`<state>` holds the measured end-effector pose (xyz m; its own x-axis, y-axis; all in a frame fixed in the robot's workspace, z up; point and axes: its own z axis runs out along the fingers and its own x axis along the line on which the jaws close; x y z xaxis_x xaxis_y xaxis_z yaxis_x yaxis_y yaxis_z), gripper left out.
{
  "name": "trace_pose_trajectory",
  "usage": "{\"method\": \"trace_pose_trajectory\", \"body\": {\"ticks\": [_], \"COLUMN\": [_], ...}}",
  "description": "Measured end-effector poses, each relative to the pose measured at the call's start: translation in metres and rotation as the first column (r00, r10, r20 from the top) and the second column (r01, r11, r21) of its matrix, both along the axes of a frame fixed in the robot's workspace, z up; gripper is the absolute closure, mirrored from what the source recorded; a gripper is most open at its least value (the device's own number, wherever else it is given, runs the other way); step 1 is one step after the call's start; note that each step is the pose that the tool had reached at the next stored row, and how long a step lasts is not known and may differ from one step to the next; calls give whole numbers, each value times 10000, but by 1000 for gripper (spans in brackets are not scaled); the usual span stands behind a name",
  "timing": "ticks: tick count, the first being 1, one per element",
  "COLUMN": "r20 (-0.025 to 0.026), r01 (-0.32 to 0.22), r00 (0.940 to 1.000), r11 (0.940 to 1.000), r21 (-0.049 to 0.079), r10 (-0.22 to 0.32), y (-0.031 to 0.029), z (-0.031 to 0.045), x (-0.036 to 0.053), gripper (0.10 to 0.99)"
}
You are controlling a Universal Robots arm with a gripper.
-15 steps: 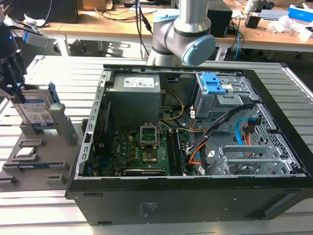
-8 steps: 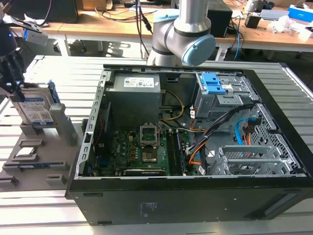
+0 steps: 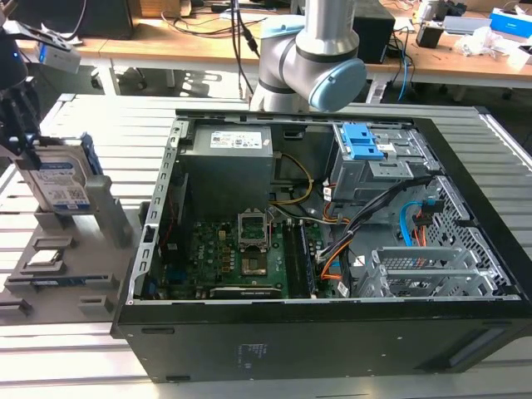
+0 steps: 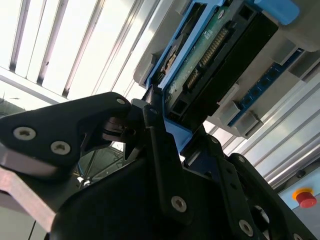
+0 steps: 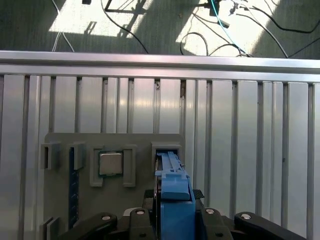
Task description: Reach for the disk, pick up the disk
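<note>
gripper [image 3: 18, 133] clamped on disk [image 3: 56, 181] by its blue frame [image 5: 175, 192] | disk stands on edge at the exterior view's far left, over grey holder [image 3: 104, 212] — directly beneath the claw, top edge between the fingers [image 4: 150, 125]

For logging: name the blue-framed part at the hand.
The disk, upright in the grey holder, gripped by the hand; the other blue carriers sit inside the case.
</note>
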<state>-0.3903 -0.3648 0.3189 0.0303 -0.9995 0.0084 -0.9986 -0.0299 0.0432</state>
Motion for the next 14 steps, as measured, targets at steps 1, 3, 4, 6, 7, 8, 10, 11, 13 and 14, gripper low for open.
{"method": "trace_pose_trajectory", "body": {"ticks": [1, 3, 4, 6, 7, 8, 10, 11, 13, 14], "r20": [-3, -8, -11, -16, -18, -22, -29, -31, -36, -40], "r01": [0, 0, 0, 0, 0, -1, 0, 0, 0, 0], "r00": [10000, 10000, 10000, 10000, 10000, 10000, 10000, 10000, 10000, 10000], "r11": [10000, 10000, 10000, 10000, 10000, 10000, 10000, 10000, 10000, 10000], "r21": [0, 0, -1, 0, 0, 0, 0, 0, 0, 0], "r10": [0, 0, 0, 0, 0, 1, 0, 0, 0, 0], "y": [0, 1, 2, 2, 3, 3, 4, 4, 5, 6], "z": [9, 23, 31, 49, 57, 72, 98, 110, 136, 164], "x": [2, 6, 8, 11, 13, 16, 20, 21, 24, 27], "gripper": [722, 722, 722, 722, 722, 722, 722, 722, 722, 722]}}
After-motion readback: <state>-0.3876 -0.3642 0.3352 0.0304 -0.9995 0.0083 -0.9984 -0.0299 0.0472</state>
